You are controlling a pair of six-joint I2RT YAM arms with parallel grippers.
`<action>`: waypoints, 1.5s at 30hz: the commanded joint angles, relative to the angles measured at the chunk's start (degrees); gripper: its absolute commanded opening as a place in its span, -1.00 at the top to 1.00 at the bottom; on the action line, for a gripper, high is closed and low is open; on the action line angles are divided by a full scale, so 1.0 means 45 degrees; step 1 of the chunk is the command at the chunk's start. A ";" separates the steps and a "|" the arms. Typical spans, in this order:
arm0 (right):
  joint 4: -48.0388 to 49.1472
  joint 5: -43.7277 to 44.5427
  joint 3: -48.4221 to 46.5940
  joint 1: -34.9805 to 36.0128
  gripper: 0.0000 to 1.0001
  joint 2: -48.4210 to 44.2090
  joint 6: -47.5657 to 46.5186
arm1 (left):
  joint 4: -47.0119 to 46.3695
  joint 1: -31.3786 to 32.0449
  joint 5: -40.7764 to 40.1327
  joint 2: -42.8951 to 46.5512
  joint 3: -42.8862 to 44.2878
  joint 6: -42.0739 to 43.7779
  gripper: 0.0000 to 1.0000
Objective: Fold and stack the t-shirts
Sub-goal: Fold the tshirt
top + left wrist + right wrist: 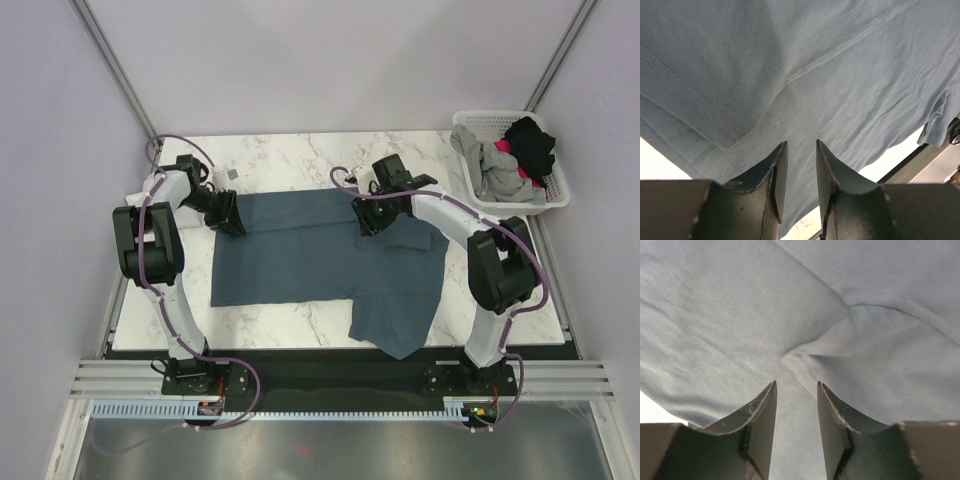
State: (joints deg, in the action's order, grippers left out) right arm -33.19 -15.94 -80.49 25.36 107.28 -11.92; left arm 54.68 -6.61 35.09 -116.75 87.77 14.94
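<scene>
Slate-blue t-shirt [300,250] partly folded, long axis left-right; left gripper [228,218] over far hem corner, right gripper [368,222] over folded-in sleeve (both slightly parted, nothing seen pinched).

A slate-blue cotton short-sleeved t-shirt [300,250] lies across the middle of the white marble counter [290,160] with its far side folded over. Its body stretches to the left in a smooth rectangle. On the right the cloth is rumpled, and the near-right part hangs past the counter's near edge. Seen close from the left wrist, a double-stitched hem [695,102] lies turned over on itself; seen from the right wrist, the cloth gathers into a small pucker. A crumpled grey t-shirt [495,170] and a bunched black t-shirt [532,145] lie heaped in the white plastic lattice basket [560,195] at the far right, with the grey one draping over its rim.
</scene>
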 commanded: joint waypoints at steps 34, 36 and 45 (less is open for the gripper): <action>-0.1511 -0.4739 0.2183 -0.7687 0.02 -0.0659 0.0267 | -0.0119 0.0454 0.0307 0.0768 -0.0577 -0.0273 0.28; -0.1608 -0.4660 0.2066 -0.7707 0.03 -0.0483 0.0131 | -0.0119 0.0473 0.0307 0.0807 -0.0656 -0.0273 0.28; -0.1648 -0.4699 0.1812 -0.7726 0.03 0.0611 -0.0182 | -0.0119 0.0551 0.0307 0.0807 -0.0695 -0.0273 0.28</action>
State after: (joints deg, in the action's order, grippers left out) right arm -40.16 -37.01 -70.15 -9.17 109.10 -10.46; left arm 54.48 -4.56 35.09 -116.42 84.90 14.83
